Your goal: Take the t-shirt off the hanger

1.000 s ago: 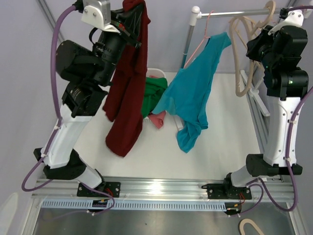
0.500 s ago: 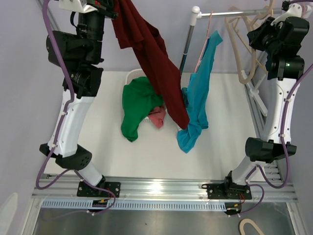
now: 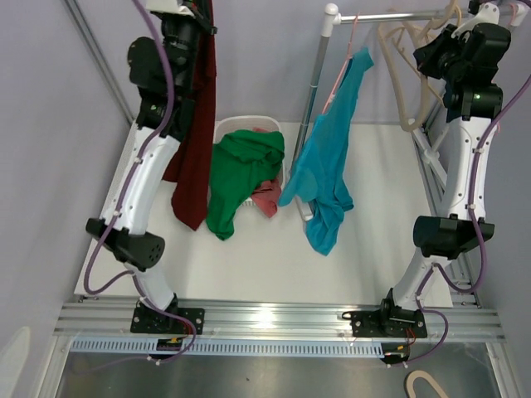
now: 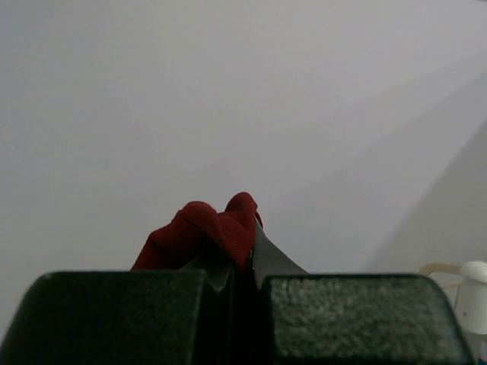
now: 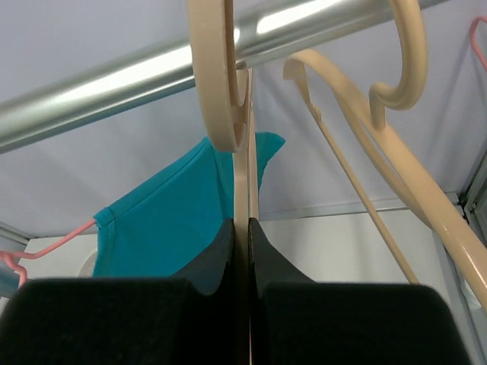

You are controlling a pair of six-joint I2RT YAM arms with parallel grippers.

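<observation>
A dark red t-shirt point(image 3: 194, 133) hangs free of any hanger from my left gripper point(image 3: 202, 10), raised high at the back left. In the left wrist view the gripper point(image 4: 242, 262) is shut on a bunch of the red fabric point(image 4: 217, 228). My right gripper point(image 3: 429, 51) is up at the rail point(image 3: 390, 15), shut on a beige hanger point(image 5: 242, 182) that hooks over the rail point(image 5: 152, 72). A teal t-shirt point(image 3: 330, 157) hangs on a pink hanger point(image 3: 342, 70) on the same rail; it also shows in the right wrist view point(image 5: 163, 220).
A white basket point(image 3: 226, 128) at the back middle holds a green shirt point(image 3: 242, 170) spilling over its front and a pink garment point(image 3: 265, 199). More beige hangers point(image 5: 365, 152) hang on the rail. The rack's upright pole point(image 3: 317, 66) stands beside the teal shirt.
My left arm has swung the red t-shirt from over the basket to the left, and it now hangs straight down beside the arm. The teal shirt has swayed a little.
</observation>
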